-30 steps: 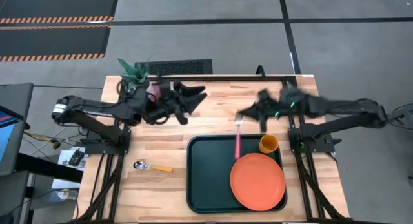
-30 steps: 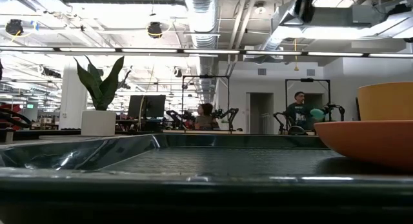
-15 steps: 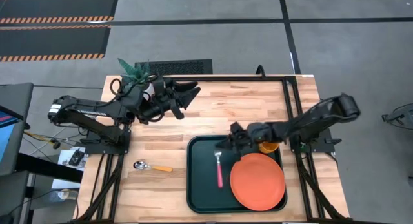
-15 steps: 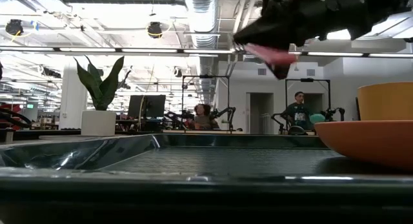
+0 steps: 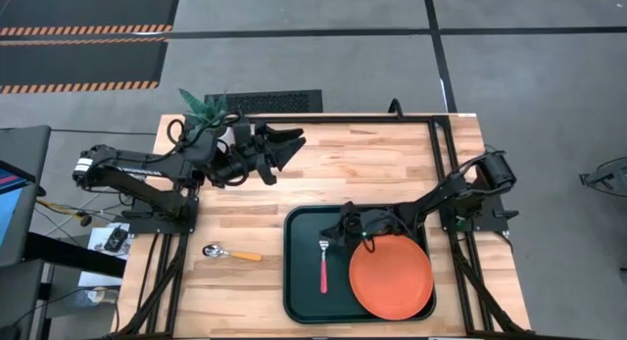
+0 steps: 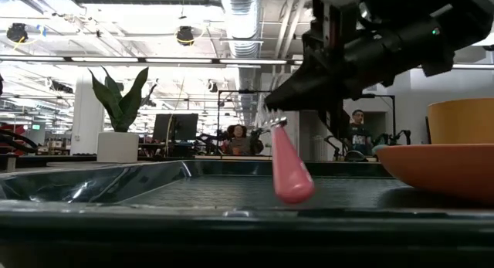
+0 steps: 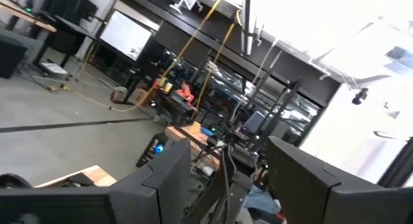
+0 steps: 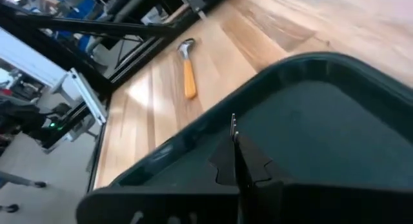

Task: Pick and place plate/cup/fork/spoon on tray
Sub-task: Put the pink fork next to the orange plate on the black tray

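**Fork held over the tray, spoon out on the table**

Nearest the low camera: the tray [image 6: 100, 192], its dark rim filling the foreground. Just beyond the rim, hanging tilted above the tray floor, the fork [image 6: 287, 166], pink handle end lowest, tines up in the right end effector [image 6: 272, 113]. Whether the handle tip touches the tray floor: cannot tell. To the right of that end effector in the low view, the plate [image 6: 440, 166] lying in the tray, with the cup [image 6: 461, 120] rising behind it.

From above: right end effector [image 5: 343, 226] over the tray [image 5: 302, 281], closed on the tine end of the fork [image 5: 322, 266], handle stretching away from it toward the tray's front. Plate [image 5: 391, 275] just beside that end effector, at the tray's right side, partly under the right arm. Cup hidden beneath the arm here.

Past the right end effector's fingers in its wrist view: fork tines [image 8: 233, 125] clamped between them, tray rim [image 8: 213, 128] beyond, then bare table [image 8: 161, 101] with the spoon [image 8: 188, 70] lying flat, well apart from the tray. Same spoon [image 5: 230, 252] from above, left of the tray.

Farthest back: left end effector [image 5: 287, 143], raised near the table's rear left by a potted plant [image 5: 204, 109], fingers spread apart, gripping nothing.
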Robot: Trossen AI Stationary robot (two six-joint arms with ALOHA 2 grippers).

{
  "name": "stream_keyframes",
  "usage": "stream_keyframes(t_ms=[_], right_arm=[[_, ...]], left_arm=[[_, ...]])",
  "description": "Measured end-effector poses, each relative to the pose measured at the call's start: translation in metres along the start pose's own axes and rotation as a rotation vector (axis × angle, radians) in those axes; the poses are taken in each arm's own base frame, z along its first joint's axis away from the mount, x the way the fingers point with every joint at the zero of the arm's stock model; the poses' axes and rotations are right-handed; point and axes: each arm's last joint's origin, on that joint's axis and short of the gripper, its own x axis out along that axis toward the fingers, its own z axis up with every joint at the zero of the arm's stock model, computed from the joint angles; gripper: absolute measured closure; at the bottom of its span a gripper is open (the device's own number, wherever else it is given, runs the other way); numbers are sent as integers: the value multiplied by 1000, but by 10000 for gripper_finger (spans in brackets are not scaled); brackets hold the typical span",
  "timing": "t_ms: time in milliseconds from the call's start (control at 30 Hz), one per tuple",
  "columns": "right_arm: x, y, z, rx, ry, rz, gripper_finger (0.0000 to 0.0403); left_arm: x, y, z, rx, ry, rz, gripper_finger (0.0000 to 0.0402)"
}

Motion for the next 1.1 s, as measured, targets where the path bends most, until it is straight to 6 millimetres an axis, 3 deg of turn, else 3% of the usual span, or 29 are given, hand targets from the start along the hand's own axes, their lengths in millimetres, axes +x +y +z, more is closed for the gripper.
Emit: stream_keyframes(t_ms=[300, 633, 867, 1100], right_arm=[[14, -3, -12, 41, 49, -18, 401], [17, -6, -16, 4, 138, -125, 365], [17, -8, -18, -22, 165, -130, 357], [16, -7, -21, -56, 184, -133, 322]], left_arm=[[0, -1, 0, 7, 14, -25, 214], [0, -2, -1, 11, 32, -59, 214], [0, -1, -1, 11, 32, -58, 214], [0, -1, -1, 12, 32, -58, 214]])
